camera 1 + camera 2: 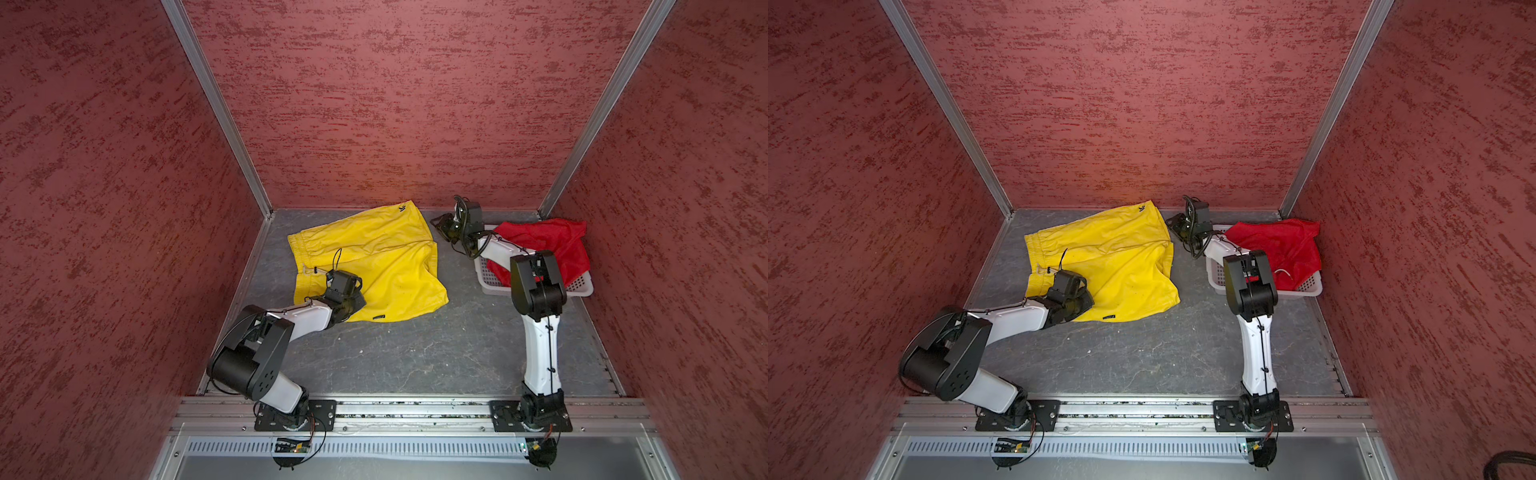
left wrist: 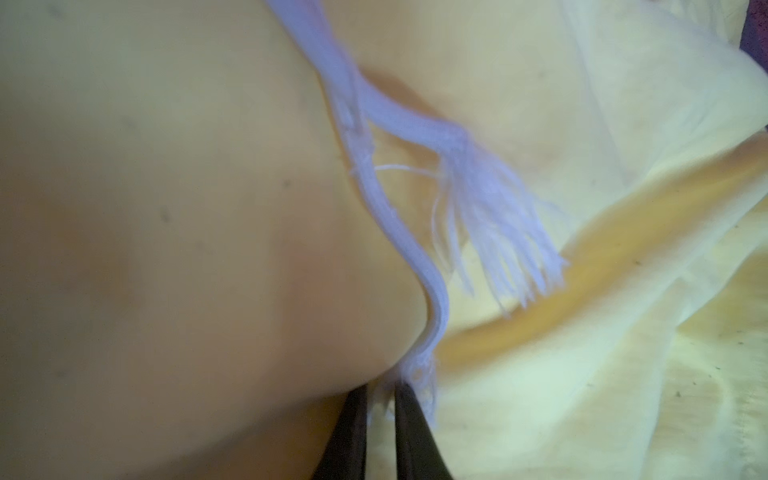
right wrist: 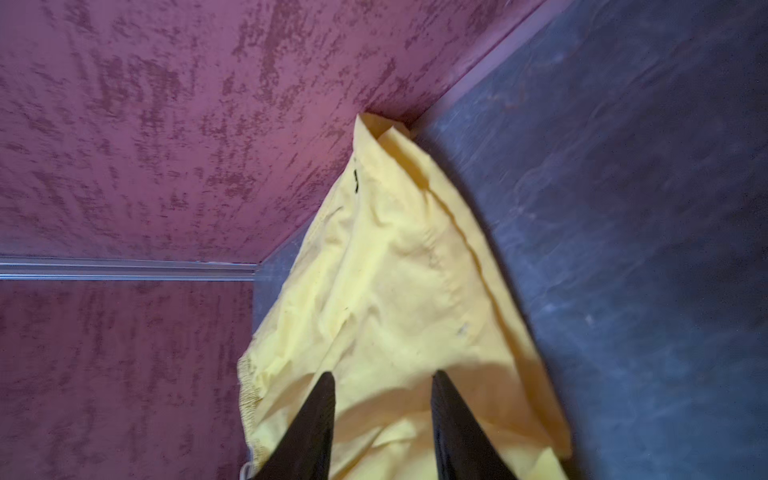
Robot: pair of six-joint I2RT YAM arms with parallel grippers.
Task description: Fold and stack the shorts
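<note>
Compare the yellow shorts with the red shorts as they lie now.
The yellow shorts lie spread on the grey table; the red shorts sit bunched in the white basket. The yellow shorts show their waistband and both legs; the red shorts show no clear shape. Both are bright, unfolded cloth.

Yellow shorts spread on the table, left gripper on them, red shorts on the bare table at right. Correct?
No: the red shorts are not on the bare table; they lie heaped in the white basket at right, as both top views show. The yellow shorts are spread on the table, left gripper on them.
</note>
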